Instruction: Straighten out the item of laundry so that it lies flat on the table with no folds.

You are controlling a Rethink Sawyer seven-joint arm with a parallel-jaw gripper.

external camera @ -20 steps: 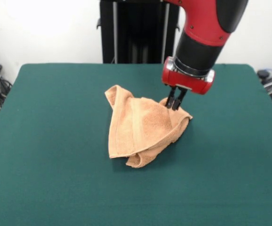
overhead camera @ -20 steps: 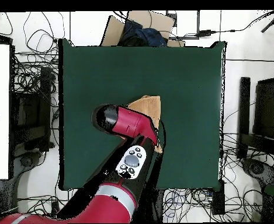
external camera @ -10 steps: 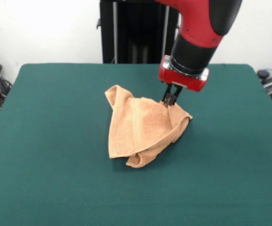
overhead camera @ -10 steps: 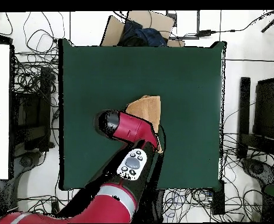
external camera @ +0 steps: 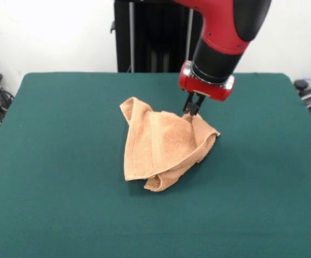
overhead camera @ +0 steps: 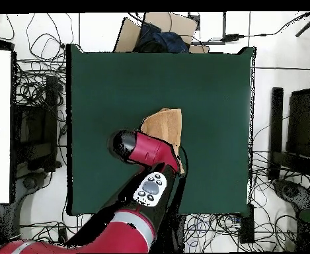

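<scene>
Green worktop [external camera: 53,177] filled most of the front view, wide bare cloth on all sides of the towel. From overhead, worktop [overhead camera: 117,86] sat among cables and black equipment on a white floor, with a cardboard box [overhead camera: 158,25] holding something dark just past its top edge.

Red and black arm [external camera: 228,29] came down from the top, right of centre. Overhead, the arm [overhead camera: 141,188] ran up from the bottom edge and covered part of the towel.

Towel [external camera: 163,145] lay near the middle of the worktop, slightly right, crumpled. Not flat: one flap folded over along the left with a border band running down it, a rolled fold sticking out at the near edge, and a raised ridge on the right side. Overhead, only a tan wedge of towel [overhead camera: 165,124] showed beside the arm's wrist.

Gripper [external camera: 191,110] hung at the towel's far right corner, tips right at the cloth's top edge. Fingers [external camera: 188,107] looked close together, almost closed; couldn't tell if any cloth was pinched between them or if the tips just touched it.
</scene>
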